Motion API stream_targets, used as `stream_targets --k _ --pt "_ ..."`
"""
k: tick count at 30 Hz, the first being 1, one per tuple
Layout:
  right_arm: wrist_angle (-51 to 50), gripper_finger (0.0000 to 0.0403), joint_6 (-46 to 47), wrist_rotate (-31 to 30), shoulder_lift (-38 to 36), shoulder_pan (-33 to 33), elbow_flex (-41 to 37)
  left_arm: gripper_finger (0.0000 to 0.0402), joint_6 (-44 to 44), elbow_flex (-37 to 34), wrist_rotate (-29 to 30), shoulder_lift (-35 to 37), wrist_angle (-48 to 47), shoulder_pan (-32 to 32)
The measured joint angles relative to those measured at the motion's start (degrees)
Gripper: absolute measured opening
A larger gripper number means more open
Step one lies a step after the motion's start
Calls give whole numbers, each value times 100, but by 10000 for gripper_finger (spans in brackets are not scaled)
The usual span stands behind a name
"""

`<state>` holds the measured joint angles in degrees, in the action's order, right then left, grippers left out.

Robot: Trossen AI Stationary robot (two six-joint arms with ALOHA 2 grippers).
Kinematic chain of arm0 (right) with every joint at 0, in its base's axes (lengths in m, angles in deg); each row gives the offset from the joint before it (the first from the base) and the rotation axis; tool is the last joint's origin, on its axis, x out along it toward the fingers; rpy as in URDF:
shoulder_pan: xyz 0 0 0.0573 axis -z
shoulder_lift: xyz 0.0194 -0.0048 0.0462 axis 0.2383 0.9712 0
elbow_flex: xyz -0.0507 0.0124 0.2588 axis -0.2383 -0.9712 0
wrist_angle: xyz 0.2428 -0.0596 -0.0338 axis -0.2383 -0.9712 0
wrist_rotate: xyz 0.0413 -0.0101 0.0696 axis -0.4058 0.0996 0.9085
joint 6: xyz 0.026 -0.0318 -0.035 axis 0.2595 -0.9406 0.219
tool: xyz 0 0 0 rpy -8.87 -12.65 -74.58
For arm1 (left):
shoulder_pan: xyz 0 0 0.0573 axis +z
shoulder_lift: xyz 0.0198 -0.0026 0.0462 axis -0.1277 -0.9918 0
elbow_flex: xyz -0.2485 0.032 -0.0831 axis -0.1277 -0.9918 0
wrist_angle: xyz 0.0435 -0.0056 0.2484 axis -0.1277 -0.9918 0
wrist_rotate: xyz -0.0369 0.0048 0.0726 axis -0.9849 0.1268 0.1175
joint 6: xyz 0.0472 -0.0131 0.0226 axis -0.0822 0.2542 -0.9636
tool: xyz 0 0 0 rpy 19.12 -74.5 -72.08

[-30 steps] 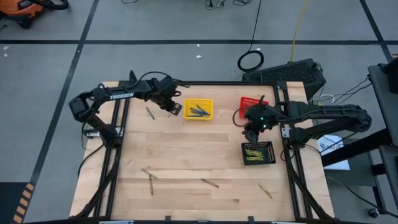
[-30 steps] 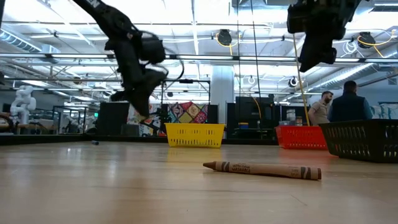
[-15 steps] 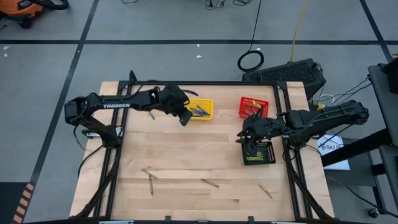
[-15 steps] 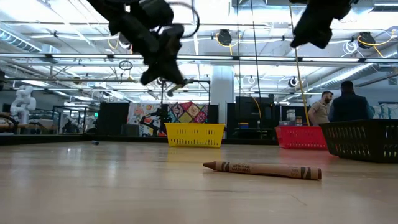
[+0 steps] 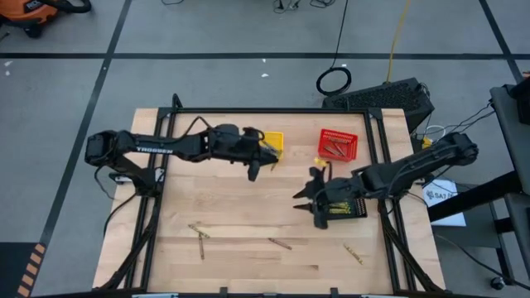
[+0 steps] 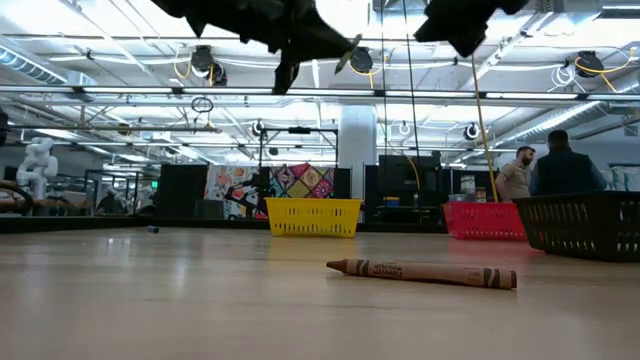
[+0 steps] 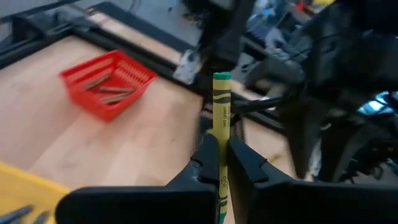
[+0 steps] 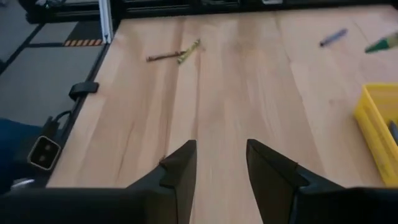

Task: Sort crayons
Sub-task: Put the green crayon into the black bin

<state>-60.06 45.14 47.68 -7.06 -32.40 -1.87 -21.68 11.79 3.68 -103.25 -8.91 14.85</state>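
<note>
My left gripper [image 5: 263,160] is shut on a yellow-green crayon [image 7: 221,118], high above the table just right of the yellow basket [image 5: 274,136], which holds several blue-grey crayons. My right gripper [image 5: 303,201] is open and empty above the table's middle, left of the black basket [image 5: 344,209] of yellow-olive crayons; its fingers [image 8: 180,171] stand apart over bare wood. The red basket [image 5: 338,143] holds brown-red crayons. Loose crayons lie flat on the wood near the front: two crossed ones [image 5: 199,235], one [image 5: 280,243] and one [image 5: 354,253]. My left gripper pinches the yellow-green crayon's lower half [image 7: 221,163] between its two fingers. The crayon lies across the fingers, and its green-tipped end [image 7: 222,78] sticks out well past them. It is lifted clear of the table.
A brown crayon [image 6: 420,271] lies close to the low camera. A blue crayon [image 8: 333,37] lies on the wood at the far left. Dark frame rails [image 5: 157,199] run along the table's sides. People [image 6: 560,165] stand in the room behind.
My left gripper has risen and gone toward the table's right, from the far left across the yellow basket, carrying the crayon. My right gripper has gone from beside the red basket toward the near edge and left, past the black basket, and has tipped flatter.
</note>
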Motion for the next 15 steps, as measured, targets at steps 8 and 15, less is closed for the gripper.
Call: stream_targets --k 8,15 --pt "1101 125 -406 -150 618 -28 0 5 -733 0 0 -4 432 -639" --pt "1366 125 -406 -150 650 -28 0 5 -905 0 3 -4 641 -1146"
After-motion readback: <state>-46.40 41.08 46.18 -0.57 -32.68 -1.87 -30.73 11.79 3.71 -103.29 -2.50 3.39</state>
